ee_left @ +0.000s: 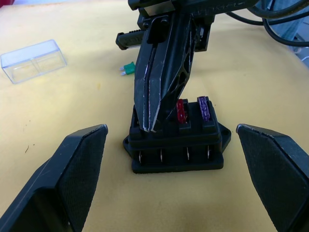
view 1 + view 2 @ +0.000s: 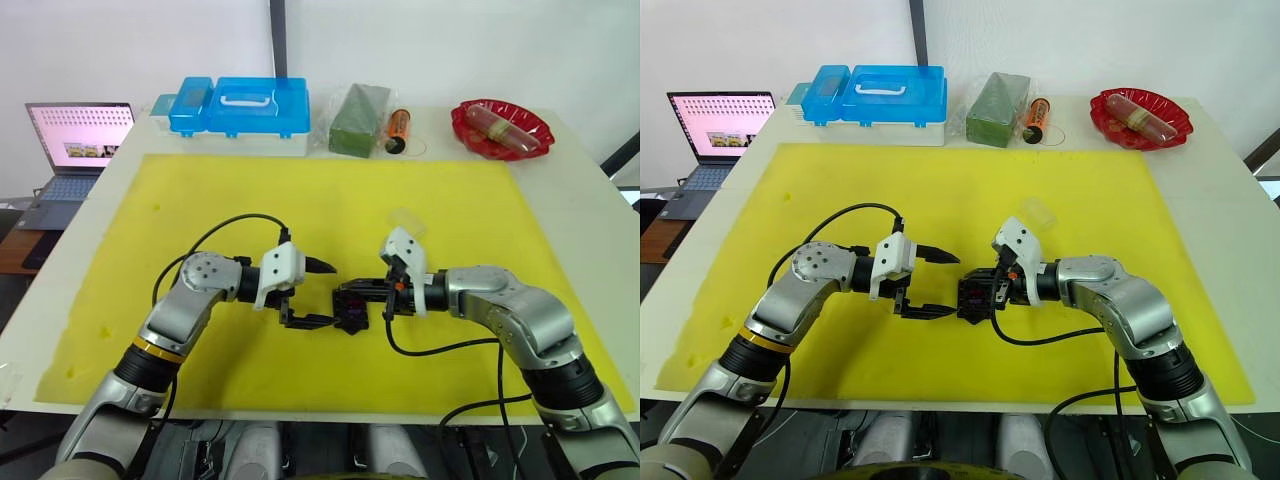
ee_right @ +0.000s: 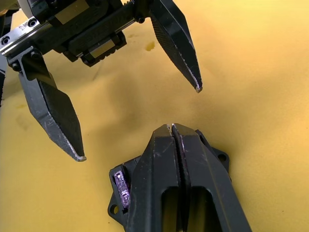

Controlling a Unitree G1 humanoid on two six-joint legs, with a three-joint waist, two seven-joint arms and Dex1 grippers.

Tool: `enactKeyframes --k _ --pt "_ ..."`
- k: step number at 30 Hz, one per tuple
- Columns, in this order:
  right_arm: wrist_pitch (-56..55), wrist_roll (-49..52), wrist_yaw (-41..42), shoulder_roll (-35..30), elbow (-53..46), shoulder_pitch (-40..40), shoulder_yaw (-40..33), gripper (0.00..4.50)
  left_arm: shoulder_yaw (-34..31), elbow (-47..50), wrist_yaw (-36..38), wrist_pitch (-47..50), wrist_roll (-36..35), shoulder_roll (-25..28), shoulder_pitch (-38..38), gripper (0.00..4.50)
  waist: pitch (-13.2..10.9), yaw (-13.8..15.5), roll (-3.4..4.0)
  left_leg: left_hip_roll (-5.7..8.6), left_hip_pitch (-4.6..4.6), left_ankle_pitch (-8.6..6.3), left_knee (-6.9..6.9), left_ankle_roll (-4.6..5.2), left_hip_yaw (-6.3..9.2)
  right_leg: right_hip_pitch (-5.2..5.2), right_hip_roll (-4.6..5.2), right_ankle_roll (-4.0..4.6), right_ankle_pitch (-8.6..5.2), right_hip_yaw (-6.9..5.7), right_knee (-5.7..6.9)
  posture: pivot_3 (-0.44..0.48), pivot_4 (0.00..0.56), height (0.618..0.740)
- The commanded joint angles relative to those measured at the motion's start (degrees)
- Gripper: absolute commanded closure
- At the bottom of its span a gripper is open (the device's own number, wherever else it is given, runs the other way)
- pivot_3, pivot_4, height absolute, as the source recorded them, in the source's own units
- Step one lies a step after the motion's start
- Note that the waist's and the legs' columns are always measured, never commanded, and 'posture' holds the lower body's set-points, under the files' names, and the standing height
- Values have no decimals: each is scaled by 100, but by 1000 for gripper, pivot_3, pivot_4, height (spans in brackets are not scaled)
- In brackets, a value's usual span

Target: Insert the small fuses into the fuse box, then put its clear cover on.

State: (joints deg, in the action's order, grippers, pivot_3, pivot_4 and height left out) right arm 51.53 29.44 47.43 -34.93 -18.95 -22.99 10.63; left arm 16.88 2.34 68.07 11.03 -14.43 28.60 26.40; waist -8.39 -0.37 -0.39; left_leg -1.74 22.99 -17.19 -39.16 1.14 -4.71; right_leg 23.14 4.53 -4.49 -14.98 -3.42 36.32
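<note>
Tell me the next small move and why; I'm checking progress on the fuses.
Probably lift the shut right gripper off the fuse box and fetch the green fuse lying loose on the mat. Red and purple fuses are seated; the clear cover waits aside.

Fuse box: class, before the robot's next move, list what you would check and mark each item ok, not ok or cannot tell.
1. Red fuse and purple fuse stand in the fuse box: ok.
2. All fuses inserted: not ok; a green fuse lies on the yellow mat.
3. Right gripper shut, tips on the box: ok; whether it holds a fuse: cannot tell.
4. Left gripper open, beside the box: ok.
5. Clear cover on the box: not ok; it lies apart on the mat.
</note>
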Motion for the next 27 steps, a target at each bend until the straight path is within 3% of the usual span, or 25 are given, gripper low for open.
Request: enactKeyframes --k 1,11,23,27 --pt "151 -31 -81 -82 6 -17 -43 4479 -142 224 13 53 -152 18 91 0 -1 -4 1 0 0 0 0 0 0 0 0 0 0 0 0 0 150 740" --pt "762 799 -206 -869 -1482 97 -1490 4479 -460 485 107 627 -479 338 248 0 -7 82 7 0 21 0 0 0 1 23 6 0 0 0 -1 0 150 740" --pt "-16 660 303 -2156 -2332 2123 -3406 4479 -583 413 632 997 -597 1080 440 0 -10 109 7 -1 21 0 1 0 0 22 -7 1 -1 1 -5 0 150 740" --pt "-24 644 597 -2527 -2212 2596 -4122 3498 -641 244 908 916 -582 1355 503 0 -11 115 5 0 22 0 0 0 0 21 -13 1 -1 1 -6 0 150 740"
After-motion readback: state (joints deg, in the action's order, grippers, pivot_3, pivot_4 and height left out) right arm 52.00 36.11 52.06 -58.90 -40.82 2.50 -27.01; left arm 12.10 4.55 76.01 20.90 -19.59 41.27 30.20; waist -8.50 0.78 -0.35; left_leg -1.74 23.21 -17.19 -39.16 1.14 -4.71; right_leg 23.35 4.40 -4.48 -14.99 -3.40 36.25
